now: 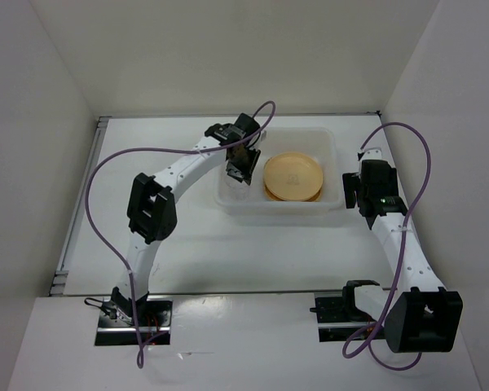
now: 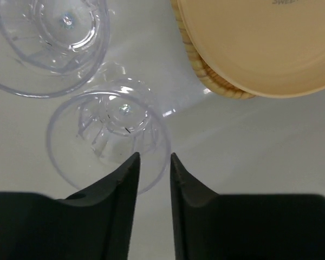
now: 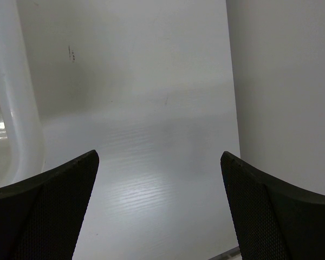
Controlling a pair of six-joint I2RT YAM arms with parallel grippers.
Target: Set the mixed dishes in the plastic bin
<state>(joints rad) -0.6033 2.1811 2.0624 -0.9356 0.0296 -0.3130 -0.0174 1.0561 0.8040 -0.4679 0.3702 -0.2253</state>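
Note:
The plastic bin (image 1: 281, 213) stands at the table's middle back. In it lie pale-orange plates (image 1: 293, 175) stacked on the woven tray, whose edge shows in the left wrist view (image 2: 219, 84) under a plate (image 2: 260, 43). Two clear cups stand upright on the bin's floor at its left end, one nearer (image 2: 105, 135), one farther (image 2: 54, 32). My left gripper (image 1: 243, 167) hangs in the bin's left part. Its jaws (image 2: 154, 157) stand a narrow gap apart astride the near cup's rim, not pinching it. My right gripper (image 1: 352, 189) is wide open and empty (image 3: 160, 157) just right of the bin.
White walls enclose the table on three sides. The bin's right wall (image 3: 19, 108) stands just left of my right gripper, and the right side wall (image 3: 281, 81) is close. Purple cables loop over both arms.

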